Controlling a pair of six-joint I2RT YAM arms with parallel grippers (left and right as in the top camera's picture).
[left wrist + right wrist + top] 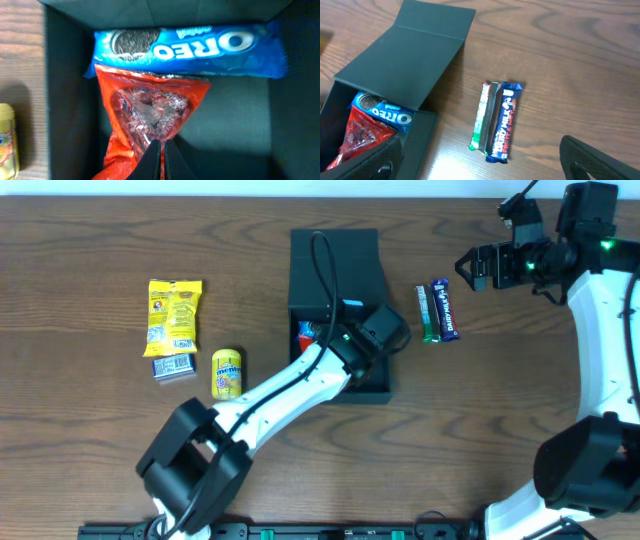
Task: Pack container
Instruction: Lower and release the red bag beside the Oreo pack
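The container (334, 258) is a dark box in mid-table, its flap lid folded back. Inside it lie a blue Oreo pack (190, 47) and a red snack packet (150, 105). My left gripper (162, 150) reaches down into the box and is shut on nothing, above the red packet's near end; a sliver of red shows between the tips. My right gripper (470, 268) hangs open at the far right, above the table. In the right wrist view are a green bar (483, 117) and a blue Dairy Milk bar (503, 122) beside the container (405, 55).
Left of the box lie a yellow packet (174, 315), a small blue-white pack (173, 366) and a yellow Mentos tub (227, 372). The two bars (437, 312) lie right of the box. My left arm crosses the table's front half.
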